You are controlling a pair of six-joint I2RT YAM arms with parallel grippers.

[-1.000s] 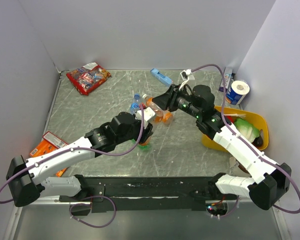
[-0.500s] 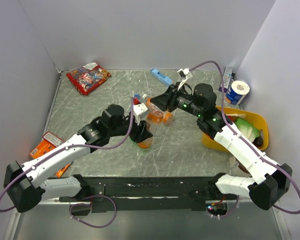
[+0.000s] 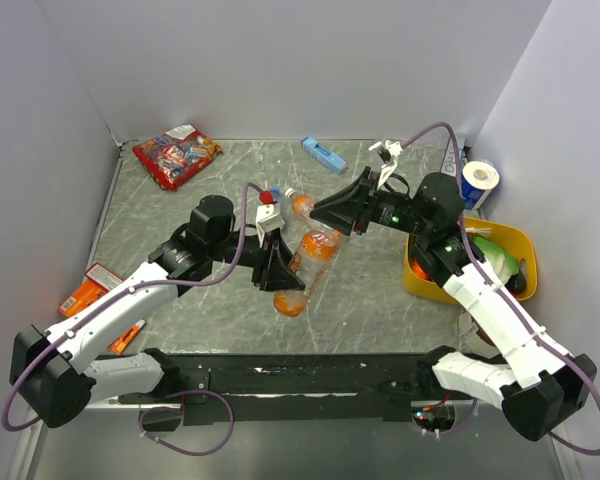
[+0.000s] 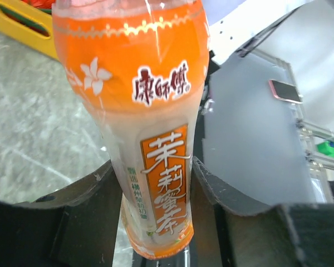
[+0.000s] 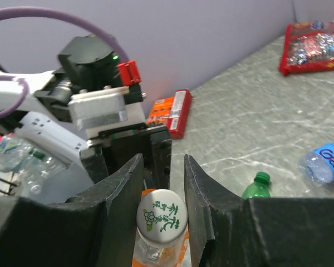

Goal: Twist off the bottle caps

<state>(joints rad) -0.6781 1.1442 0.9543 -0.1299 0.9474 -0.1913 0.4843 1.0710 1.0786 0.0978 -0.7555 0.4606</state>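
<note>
Marbled table (image 3: 170,215) under 1 orange bottle (image 3: 315,246), now aloft, left claw (image 3: 279,273) tight on body, right claw (image 3: 330,213) tight on cap (image 5: 162,216).

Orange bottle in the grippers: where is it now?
Top view, mid-table: the orange bottle is tilted between the arms, left gripper shut on its body, right gripper shut on its cap; another orange bottle lies just beyond.

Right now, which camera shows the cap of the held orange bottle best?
Right wrist: the white cap faces the lens, pinched by the right gripper. In the top external view that gripper hides it; left wrist shows only the orange bottle and its label.
</note>
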